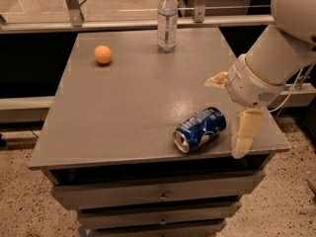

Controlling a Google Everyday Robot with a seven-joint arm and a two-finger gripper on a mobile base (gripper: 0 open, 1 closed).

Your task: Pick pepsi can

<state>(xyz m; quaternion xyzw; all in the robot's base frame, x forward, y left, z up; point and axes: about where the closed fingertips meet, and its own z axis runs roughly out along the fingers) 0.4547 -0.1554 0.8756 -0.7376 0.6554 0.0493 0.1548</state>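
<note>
Gripper (228,112) is held with fingers spread, just right of the can (200,129), over the table's (133,107) front-right corner. The can is laid on its side, silver top aimed front-left, long axis running back-right. Dented blue sides are seen. Bare tabletop is left behind it; ball (102,54) and bottle (167,19) are set well apart.

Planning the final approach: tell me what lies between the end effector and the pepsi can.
In the camera view, only a narrow strip of bare tabletop separates the open end effector, at the table's near edge, from the toppled pepsi can.
</note>
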